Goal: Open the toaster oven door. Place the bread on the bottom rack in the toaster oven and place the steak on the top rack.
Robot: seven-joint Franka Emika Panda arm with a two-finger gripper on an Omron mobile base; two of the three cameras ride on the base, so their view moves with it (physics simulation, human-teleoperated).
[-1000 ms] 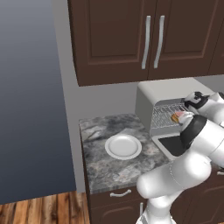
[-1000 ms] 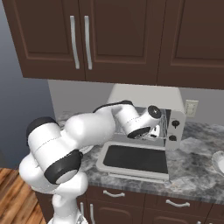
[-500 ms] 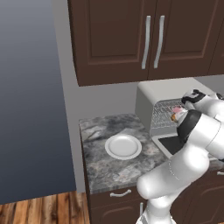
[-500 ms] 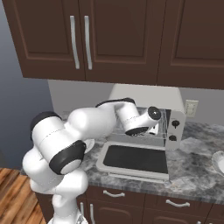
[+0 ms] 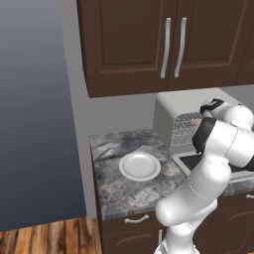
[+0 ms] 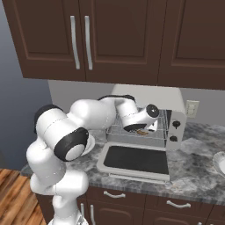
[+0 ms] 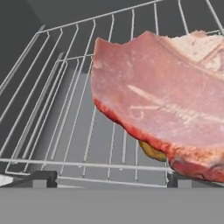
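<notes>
The steak (image 7: 162, 100), a pink-red slab, lies flat on the wire top rack (image 7: 65, 109) inside the toaster oven (image 6: 173, 103). My gripper (image 7: 109, 178) is open just in front of it, with the steak's near edge close to the right fingertip (image 7: 180, 178). A bit of the golden-brown bread (image 7: 151, 151) peeks out beneath the steak. In the right base view the bread (image 6: 141, 131) rests on the bottom rack (image 6: 116, 131), with my hand at the oven mouth. The toaster oven door (image 6: 136, 160) lies dropped open, flat on the counter. From the left the steak (image 5: 196, 121) shows pink in the toaster oven (image 5: 173, 106).
A white plate (image 5: 140, 165) sits on the marble counter left of the oven. Another plate's rim (image 6: 219, 163) shows at the far right. Dark wall cabinets (image 6: 88, 39) hang low above the oven. Two knobs (image 6: 176, 124) sit on its right panel.
The hand has shifted a little at the oven mouth and the elbow has risen. The jaws have opened wide.
</notes>
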